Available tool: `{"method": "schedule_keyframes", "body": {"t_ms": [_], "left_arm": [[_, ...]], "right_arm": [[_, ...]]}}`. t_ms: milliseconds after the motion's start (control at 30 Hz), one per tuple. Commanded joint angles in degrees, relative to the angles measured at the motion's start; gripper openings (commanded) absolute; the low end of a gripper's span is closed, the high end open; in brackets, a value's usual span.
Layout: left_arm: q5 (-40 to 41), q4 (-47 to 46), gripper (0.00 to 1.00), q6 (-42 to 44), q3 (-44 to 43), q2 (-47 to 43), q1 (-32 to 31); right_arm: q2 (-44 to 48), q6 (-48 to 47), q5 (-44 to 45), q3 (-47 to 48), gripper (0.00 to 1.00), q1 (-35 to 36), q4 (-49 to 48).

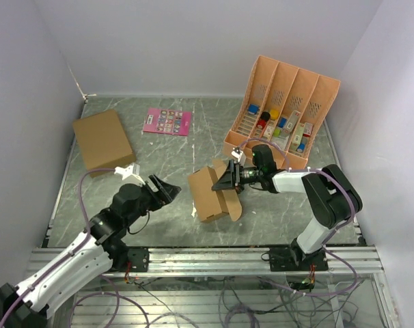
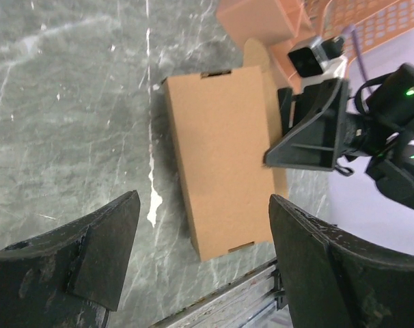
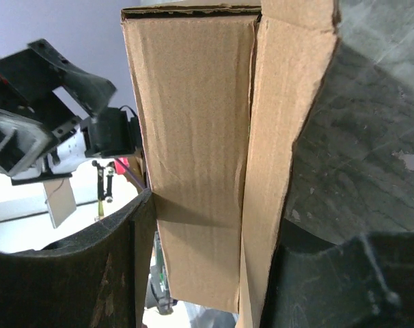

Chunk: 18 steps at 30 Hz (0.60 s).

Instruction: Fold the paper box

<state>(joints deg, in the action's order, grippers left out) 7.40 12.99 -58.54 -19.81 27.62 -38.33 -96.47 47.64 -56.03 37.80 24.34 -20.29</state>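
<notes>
Though close, rack (image 1: 289, 80) beyond paper box (image 1: 208, 193)

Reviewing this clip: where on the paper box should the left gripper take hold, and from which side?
The free long left edge of the paper box, approached from the left: the open left gripper sits nearest it, and the right gripper occupies the opposite edge.

A robot lab test cell is shown. A grey marbled surface (image 1: 173, 147) is closed in on three sides by plain white walls (image 1: 193, 41). A left arm (image 1: 77, 263) and a right arm (image 1: 323, 205) are bolted to an aluminium rail (image 1: 207, 258) at its near edge, and loose cables (image 1: 241, 301) are strewn below it. Props are laid out on the surface: an orange file rack (image 1: 289, 96) filled with small coloured items, a pink card (image 1: 167, 121) and a brown box (image 1: 102, 140).
</notes>
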Motion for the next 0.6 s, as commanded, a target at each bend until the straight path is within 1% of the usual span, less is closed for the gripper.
{"method": "schedule_keyframes", "body": {"t_ms": [0, 67, 267, 400, 567], "left_arm": [[-4.84, -9.72, 0.85, -1.73, 2.23, 6.26, 0.27], [-6.08, -11.83, 0.85, -1.56, 1.84, 11.15, 0.28], [-9.55, -15.47, 0.81, 2.73, -3.31, 26.60, 0.02], [-8.92, -15.13, 0.81, 5.74, -7.26, 33.89, -0.79], [-7.10, -13.56, 0.81, 7.87, -11.12, 39.41, -2.69]], "right_arm": [[-1.21, 4.02, 2.27, -0.62, 0.46, -0.26, -3.20], [-1.75, 3.47, 2.80, -0.79, 0.48, -0.26, -2.79], [-3.15, 2.12, 4.11, -0.73, 0.48, -0.23, -1.30], [-3.76, 0.92, 4.80, -0.51, 0.48, -0.25, 0.00], [-4.63, -0.97, 5.61, 0.48, 0.50, -0.23, 2.45]]}}
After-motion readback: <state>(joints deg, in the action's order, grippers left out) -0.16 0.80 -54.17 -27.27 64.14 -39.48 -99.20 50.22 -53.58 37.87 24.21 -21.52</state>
